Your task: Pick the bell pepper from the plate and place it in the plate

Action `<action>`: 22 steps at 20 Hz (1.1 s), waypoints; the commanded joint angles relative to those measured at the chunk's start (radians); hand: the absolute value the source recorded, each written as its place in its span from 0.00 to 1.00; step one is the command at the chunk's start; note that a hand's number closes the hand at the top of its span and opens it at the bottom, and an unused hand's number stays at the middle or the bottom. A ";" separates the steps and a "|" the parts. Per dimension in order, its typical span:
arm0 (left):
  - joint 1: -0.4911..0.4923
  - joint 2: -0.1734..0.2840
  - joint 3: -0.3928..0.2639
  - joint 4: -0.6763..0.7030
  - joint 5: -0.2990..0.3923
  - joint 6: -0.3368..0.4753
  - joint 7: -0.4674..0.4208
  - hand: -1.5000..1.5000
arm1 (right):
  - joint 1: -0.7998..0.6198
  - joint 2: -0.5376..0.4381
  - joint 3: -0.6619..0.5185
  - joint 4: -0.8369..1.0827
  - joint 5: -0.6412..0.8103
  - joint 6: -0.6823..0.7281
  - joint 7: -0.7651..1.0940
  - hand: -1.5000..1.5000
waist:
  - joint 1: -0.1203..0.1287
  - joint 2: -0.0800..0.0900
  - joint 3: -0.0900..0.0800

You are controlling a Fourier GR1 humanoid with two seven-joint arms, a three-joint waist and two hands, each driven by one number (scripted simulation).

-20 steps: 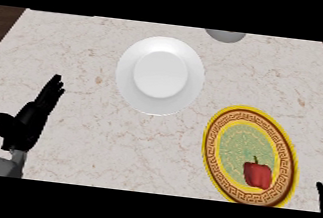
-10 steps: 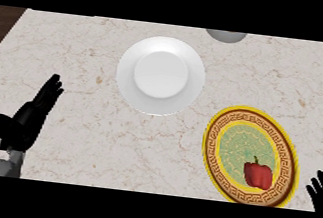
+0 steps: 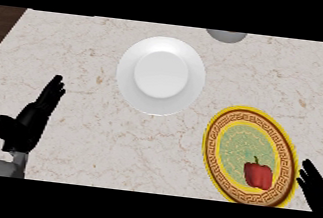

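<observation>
A red bell pepper (image 3: 258, 174) lies on the gold-rimmed patterned plate (image 3: 225, 133); the right hand (image 3: 320, 192), fingers straight, hovers just beside it. The white plate (image 3: 160, 75) sits beyond; the left hand (image 3: 34, 116) hovers open over the bench (image 3: 90, 47).

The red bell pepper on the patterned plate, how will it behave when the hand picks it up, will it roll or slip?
The bell pepper looks smooth and glossy, so it may slip. Its rounded, lobed body lies on the yellow-rimmed plate, so a nudge would probably rock or roll it. It is likely stiff and light for its size.
</observation>
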 commanded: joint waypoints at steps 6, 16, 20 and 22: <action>0.007 -0.055 0.063 0.061 -0.076 -0.065 -0.045 0.50 | -0.116 0.099 -0.003 0.120 0.096 0.058 0.024 0.00 | -0.002 0.000 0.000; 0.068 -0.070 0.086 -0.023 -0.100 -0.087 -0.023 0.50 | -0.192 0.185 0.033 0.328 0.233 0.026 -0.020 0.00 | 0.004 0.000 0.000; 0.029 -0.080 0.081 -0.048 -0.106 -0.072 0.040 0.50 | -0.278 0.170 0.048 0.302 0.214 0.096 0.004 1.00 | 0.010 0.000 0.001; -0.024 -0.063 0.124 0.023 -0.095 -0.097 0.036 0.50 | -0.225 0.176 0.045 0.253 0.228 0.087 -0.030 1.00 | -0.003 0.000 0.000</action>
